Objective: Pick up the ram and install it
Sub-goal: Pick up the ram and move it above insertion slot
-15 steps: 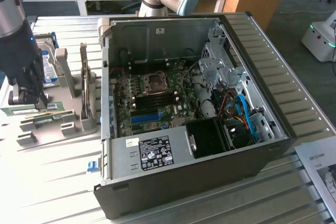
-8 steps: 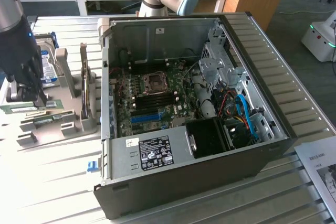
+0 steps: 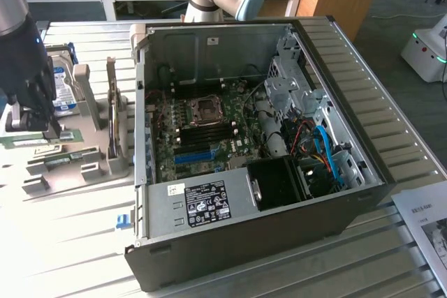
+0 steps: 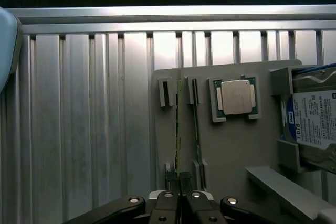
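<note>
I have the fingers (image 4: 184,184) pinched down to a narrow gap on the ram (image 4: 178,129), gripping it by its thin edge nearer the middle. From the wrist camera the ram runs edge-on straight out ahead of the fingertips, along the grey holder (image 4: 231,156). I cannot tell whether it sits in its slot or has come clear of it. Just beside the fingers, parallel to the ram and close to it, a second stick (image 4: 196,124) stands in its own slot. Past that stick, further from the fingers, a CPU (image 4: 236,97) lies flat in a square recess of the holder. Further out again on that side a hard drive (image 4: 315,116) with a blue and white label is propped at the holder's edge. On the other side of the fingers there is ribbed metal surface (image 4: 79,119). In the exterior view the fingers (image 3: 31,125) hang over the holder (image 3: 94,148) with the ram (image 3: 24,142) directly under them and the hard drive (image 3: 63,88) just behind. The open case (image 3: 279,235) stands well apart from the fingers, its board (image 3: 202,134) facing up inside.
</note>
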`<act>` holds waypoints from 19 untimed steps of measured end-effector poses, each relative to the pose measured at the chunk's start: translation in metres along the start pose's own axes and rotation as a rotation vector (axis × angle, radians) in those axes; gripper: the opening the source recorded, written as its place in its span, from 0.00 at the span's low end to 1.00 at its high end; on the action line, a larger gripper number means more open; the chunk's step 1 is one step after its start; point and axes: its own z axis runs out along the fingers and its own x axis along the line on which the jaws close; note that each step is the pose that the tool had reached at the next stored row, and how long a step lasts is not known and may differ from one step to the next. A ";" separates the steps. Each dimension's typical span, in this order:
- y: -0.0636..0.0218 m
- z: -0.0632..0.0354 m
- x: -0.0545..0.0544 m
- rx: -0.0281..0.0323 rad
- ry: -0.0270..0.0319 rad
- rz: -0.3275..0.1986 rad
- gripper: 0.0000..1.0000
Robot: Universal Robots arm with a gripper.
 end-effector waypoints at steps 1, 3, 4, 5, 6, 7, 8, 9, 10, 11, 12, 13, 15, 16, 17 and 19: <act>0.0000 -0.0016 0.000 -0.0002 0.0001 0.000 0.12; 0.0000 -0.0042 0.000 -0.0007 0.0000 0.000 0.12; 0.0000 -0.0056 0.000 -0.0009 0.0000 0.000 0.12; 0.0000 -0.0069 0.000 -0.0012 0.0000 0.000 0.12; 0.0000 -0.0082 0.000 -0.0014 0.0001 0.000 0.12; 0.0000 -0.0095 0.000 -0.0016 0.0001 0.000 0.12; 0.0000 -0.0108 0.000 -0.0018 0.0000 0.000 0.12; 0.0000 -0.0122 0.000 -0.0021 0.0000 0.000 0.12; 0.0000 -0.0135 0.000 -0.0023 0.0001 0.000 0.12; 0.0000 -0.0149 0.000 -0.0026 0.0002 0.000 0.12; 0.0000 -0.0163 0.000 -0.0029 0.0002 0.000 0.12; 0.0000 -0.0175 0.000 -0.0030 0.0001 0.000 0.12; 0.0000 -0.0203 -0.001 -0.0036 0.0001 0.000 0.12; -0.0001 -0.0217 -0.001 -0.0038 0.0002 0.000 0.12; 0.0000 -0.0231 -0.001 -0.0040 0.0002 0.000 0.12; 0.0000 -0.0259 -0.001 -0.0043 0.0002 0.000 0.12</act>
